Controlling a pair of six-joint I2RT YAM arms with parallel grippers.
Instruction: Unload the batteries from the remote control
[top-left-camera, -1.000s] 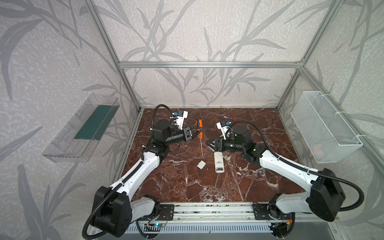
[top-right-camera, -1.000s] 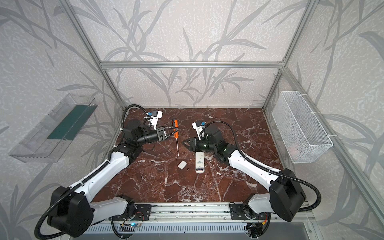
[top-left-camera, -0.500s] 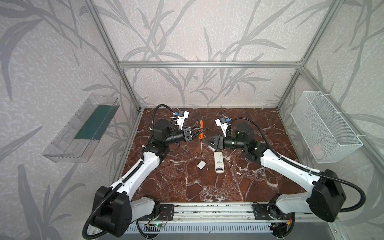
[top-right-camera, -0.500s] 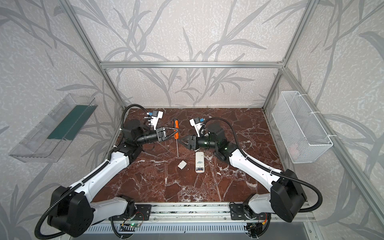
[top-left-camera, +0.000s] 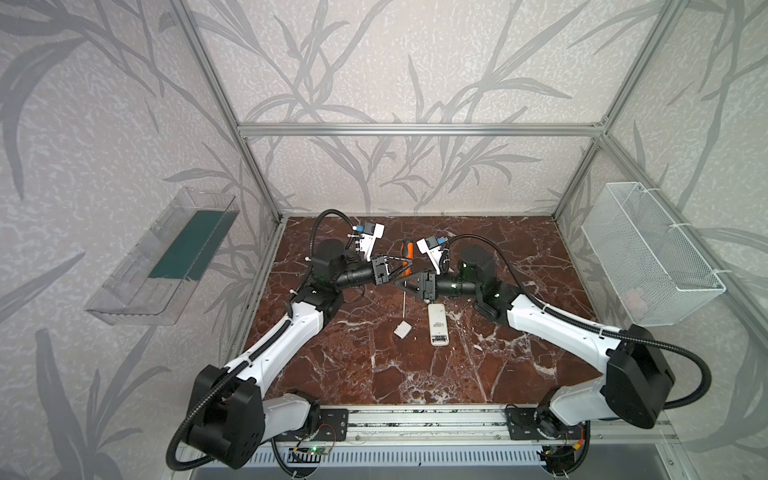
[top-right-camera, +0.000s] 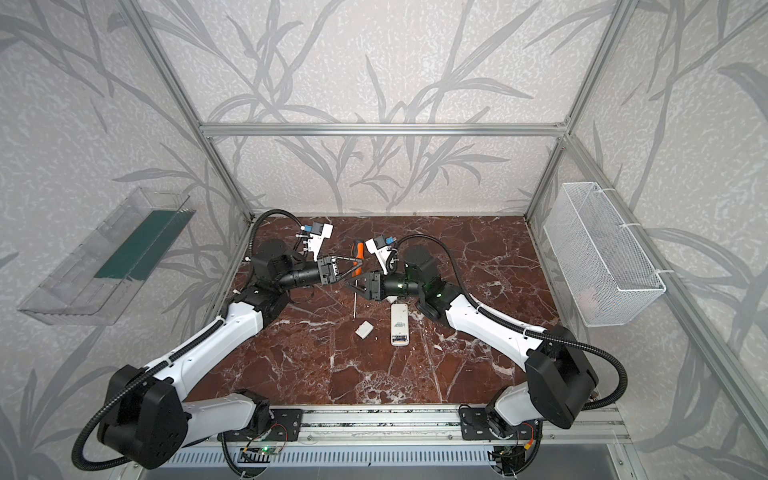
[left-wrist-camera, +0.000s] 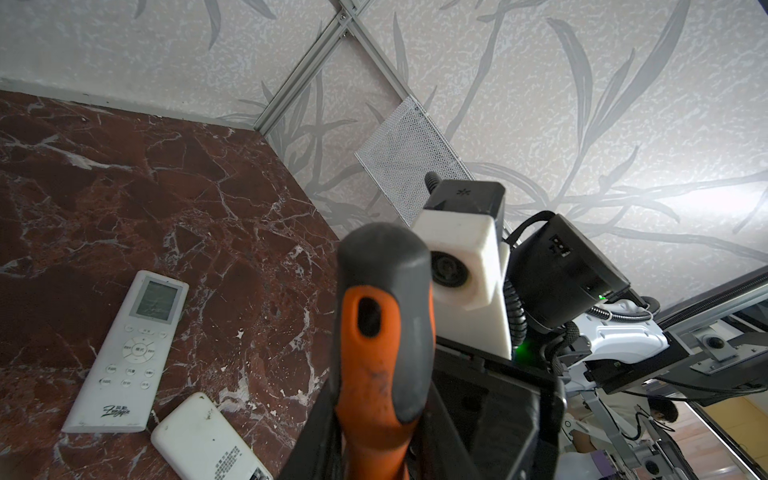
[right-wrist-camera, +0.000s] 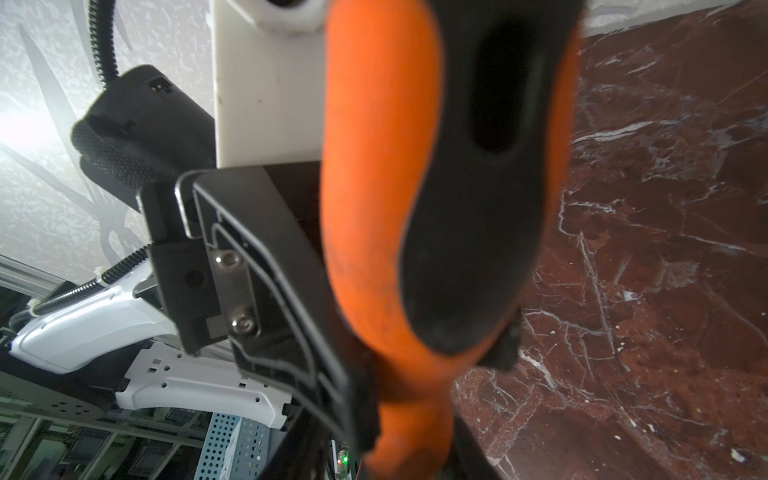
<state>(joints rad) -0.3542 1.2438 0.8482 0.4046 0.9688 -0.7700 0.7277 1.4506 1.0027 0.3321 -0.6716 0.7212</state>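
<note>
No batteries can be made out in any view. The remote control (top-left-camera: 439, 324) lies on the desk (top-left-camera: 457, 374) with its back facing up. Its battery bay is open but dark, so whether any cells sit inside cannot be told. A small white cover (top-left-camera: 402, 329) lies loose on the desk just beside the remote control's near end, not touching it. In the left wrist view the frame edge cuts the remote control off, and its print is too small to read. A pale pinkish shape in the wire basket (top-left-camera: 648, 257) on the right wall is too small to identify.

The left end effector (top-left-camera: 404, 266) is closed on the handle of the orange and black screwdriver (top-left-camera: 409, 251). The screwdriver's thin shaft points down towards the desk, and its tip ends near the white cover. Whether the tip touches the desk is unclear.

The right end effector (top-left-camera: 401, 283) meets the left one at the same screwdriver, with its jaws close around the lower part of the handle. The right wrist view is filled by the blurred handle and the fingers are cut off at the frame edge, so I cannot tell whether it is clamped.

The remote control lies low on the desk just in front of the right end effector, nearer the arm bases and apart from both end effectors. The left end effector is farther from it, across the screwdriver's shaft
</note>
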